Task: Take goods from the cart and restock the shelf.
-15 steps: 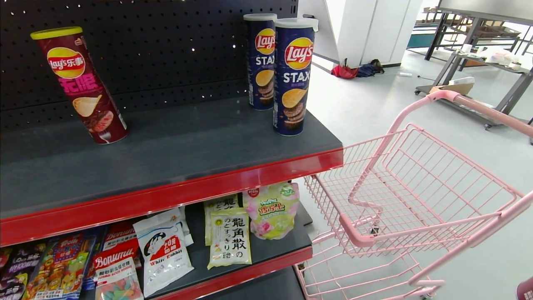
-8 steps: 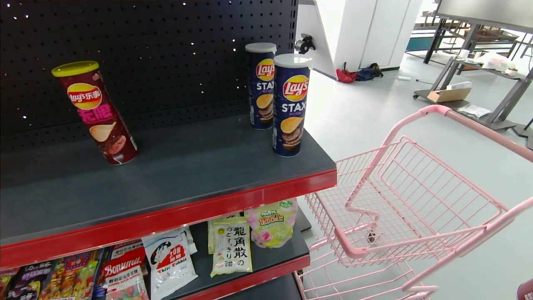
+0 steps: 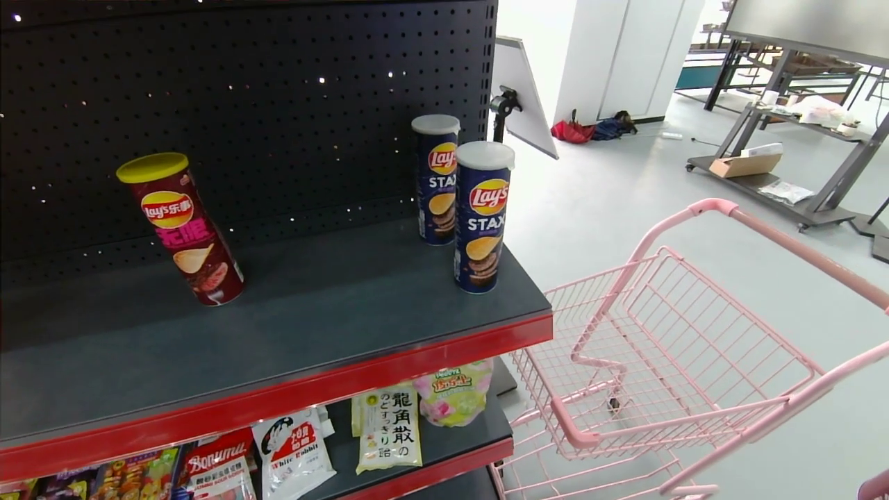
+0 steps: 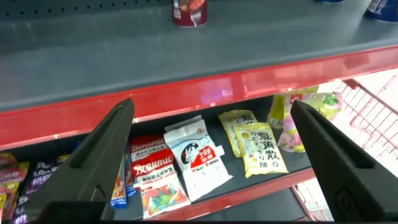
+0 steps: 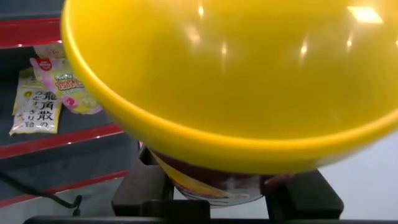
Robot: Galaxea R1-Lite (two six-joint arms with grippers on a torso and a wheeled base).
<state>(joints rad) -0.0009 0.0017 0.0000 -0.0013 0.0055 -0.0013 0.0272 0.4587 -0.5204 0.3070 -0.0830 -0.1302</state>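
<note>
Right gripper [image 5: 217,196]: a held can [image 5: 236,81] is clamped between the dark fingers, its round glossy yellow lid uppermost and maroon tube below, carried low beside the red-edged lower shelves. Left gripper [image 4: 211,106]: spread wide, nothing gripped, in front of the shelf [image 4: 205,87] with its shiny red lip. On the matt grey board three cylinders are counted: one maroon can [image 3: 182,229], yellow-capped, and two white-capped, the front navy can [image 3: 480,219] and rear navy can [image 3: 436,180]. The pink wire cart [image 3: 694,326] is parked alongside.
</note>
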